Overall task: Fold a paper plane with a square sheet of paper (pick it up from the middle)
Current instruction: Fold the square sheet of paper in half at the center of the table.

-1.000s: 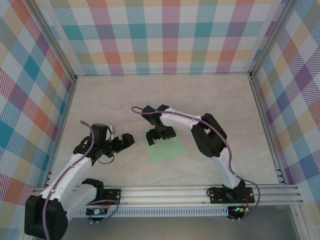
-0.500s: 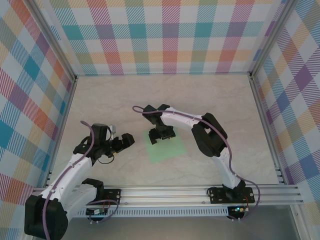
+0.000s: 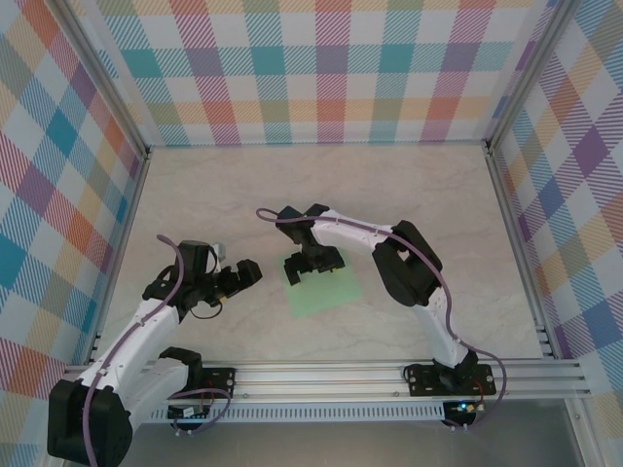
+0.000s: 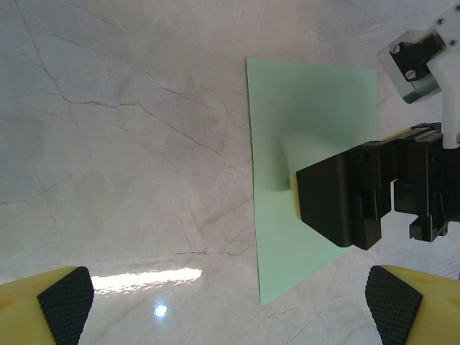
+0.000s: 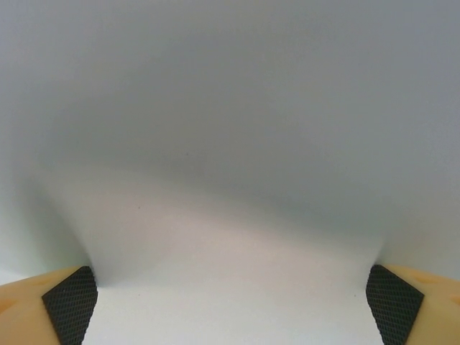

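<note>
- One sheet (image 3: 328,288) of pale green paper lies flat on the table (image 3: 224,195), unfolded, near the middle and just ahead of my right arm's base. No crease shows in it, so by my reckoning the plane is not yet begun.
- My right gripper (image 3: 313,263) is down on the sheet's far-left part. In the left wrist view it (image 4: 359,194) sits on the paper (image 4: 309,108), which lies flat with a shadow beside it.
- From my right wrist, the fingers stand wide apart, the pads (image 5: 68,295) at either edge of the view, and the paper (image 5: 230,144) lies flat between them. Nothing is clamped.
- I judge the step in hand to be the pick-up: pressing down, then gathering a pinch of paper near the middle.
- Next I would need to close the right fingers slowly so the paper gathers into a ridge I can nip, rather than sliding flat out from under the pads.
- My left gripper (image 3: 243,274) hovers off the sheet's left edge, apart from it, fingers spread with nothing between the pads (image 4: 66,302). It is placed to take a corner once the sheet lifts.
</note>
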